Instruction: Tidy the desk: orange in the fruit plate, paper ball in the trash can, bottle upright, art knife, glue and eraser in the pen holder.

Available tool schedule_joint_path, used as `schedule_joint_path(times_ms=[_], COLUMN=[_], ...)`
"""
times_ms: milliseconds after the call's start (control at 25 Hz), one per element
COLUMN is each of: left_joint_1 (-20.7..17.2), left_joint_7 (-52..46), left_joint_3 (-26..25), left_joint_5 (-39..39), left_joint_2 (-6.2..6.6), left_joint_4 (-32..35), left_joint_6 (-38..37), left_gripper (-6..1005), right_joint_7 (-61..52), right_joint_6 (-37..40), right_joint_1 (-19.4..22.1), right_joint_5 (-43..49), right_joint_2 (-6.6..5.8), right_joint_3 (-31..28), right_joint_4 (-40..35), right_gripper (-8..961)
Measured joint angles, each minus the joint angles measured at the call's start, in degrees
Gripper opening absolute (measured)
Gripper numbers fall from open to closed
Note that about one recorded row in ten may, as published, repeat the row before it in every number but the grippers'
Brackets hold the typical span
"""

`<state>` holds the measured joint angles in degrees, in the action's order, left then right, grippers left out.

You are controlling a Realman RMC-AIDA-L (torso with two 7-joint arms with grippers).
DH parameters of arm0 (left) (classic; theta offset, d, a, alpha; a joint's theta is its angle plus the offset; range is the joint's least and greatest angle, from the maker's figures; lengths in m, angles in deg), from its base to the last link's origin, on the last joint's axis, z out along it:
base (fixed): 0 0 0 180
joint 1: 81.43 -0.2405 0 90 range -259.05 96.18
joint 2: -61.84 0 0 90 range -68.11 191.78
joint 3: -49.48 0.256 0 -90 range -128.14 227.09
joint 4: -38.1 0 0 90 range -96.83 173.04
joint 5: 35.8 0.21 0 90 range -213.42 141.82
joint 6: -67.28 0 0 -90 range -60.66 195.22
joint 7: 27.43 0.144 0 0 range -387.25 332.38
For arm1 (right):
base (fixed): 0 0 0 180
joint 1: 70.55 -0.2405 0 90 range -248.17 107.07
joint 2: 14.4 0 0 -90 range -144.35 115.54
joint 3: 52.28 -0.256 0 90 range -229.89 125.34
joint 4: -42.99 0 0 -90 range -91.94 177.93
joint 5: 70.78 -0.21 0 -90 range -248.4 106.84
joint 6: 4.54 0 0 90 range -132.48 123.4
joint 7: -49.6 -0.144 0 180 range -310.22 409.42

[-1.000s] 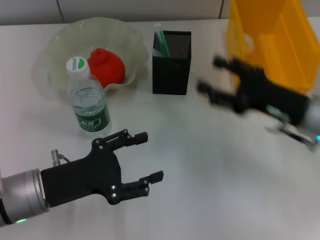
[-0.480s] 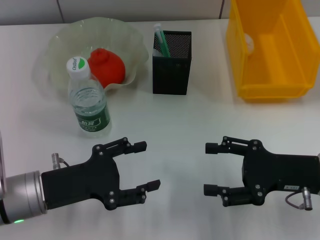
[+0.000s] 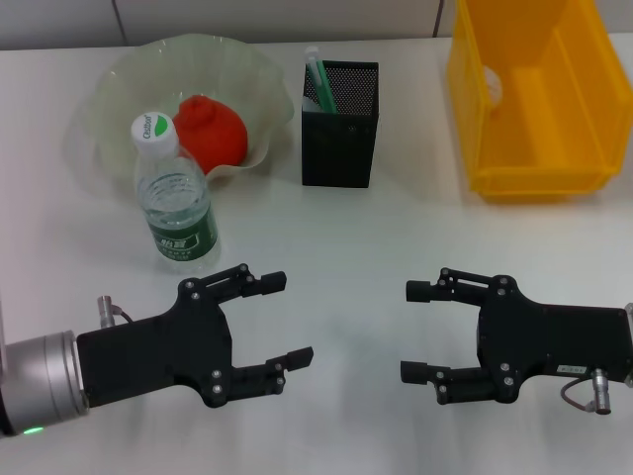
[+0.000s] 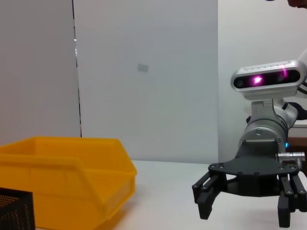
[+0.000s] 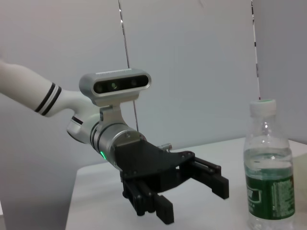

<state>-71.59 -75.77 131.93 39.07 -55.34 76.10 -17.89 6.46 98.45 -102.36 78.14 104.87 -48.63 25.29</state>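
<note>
Both grippers are hovering low over the near part of the white desk (image 3: 396, 237), facing each other with bare desk between them. The left gripper (image 3: 282, 319) is holding its jaws wide and gripping nothing; the right gripper (image 3: 417, 331) is likewise spread wide and empty.

The water bottle (image 3: 176, 196) is standing upright just beyond the left jaws, cap on and label facing forward. It looks part full, so it is probably light and slightly top-steady; its thin plastic wall would likely give under a hard squeeze, and the labelled middle seems the safest place to take hold.

Beyond the bottle, the orange (image 3: 210, 130) is sitting in the clear fruit plate (image 3: 119, 79). Round and firm-looking, it would probably roll if nudged and want a grip across its widest part.

The black mesh pen holder (image 3: 339, 124) is standing well beyond the gap between the two sets of jaws, with a green-and-white stick, perhaps the glue (image 3: 317, 79), poking out. The yellow bin (image 3: 534, 99) is lying well beyond the right jaws. Whether the knife, eraser or paper ball are inside these containers cannot be told.
</note>
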Motion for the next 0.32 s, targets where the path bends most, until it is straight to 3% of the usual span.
schedule_joint_path(times_ms=[320], left_joint_1=[-0.4], left_joint_7=[0.0], left_joint_3=[-1.5], left_joint_5=[0.1], left_joint_2=[0.03], left_joint_4=[0.0], left_joint_6=[-1.0], left_gripper=[785], right_joint_7=[0.2], right_joint_6=[-2.1], right_joint_1=[0.2], right_joint_5=[-0.6], right_joint_2=[0.0], right_joint_3=[-0.3], right_joint_4=[1.1], right_gripper=[841])
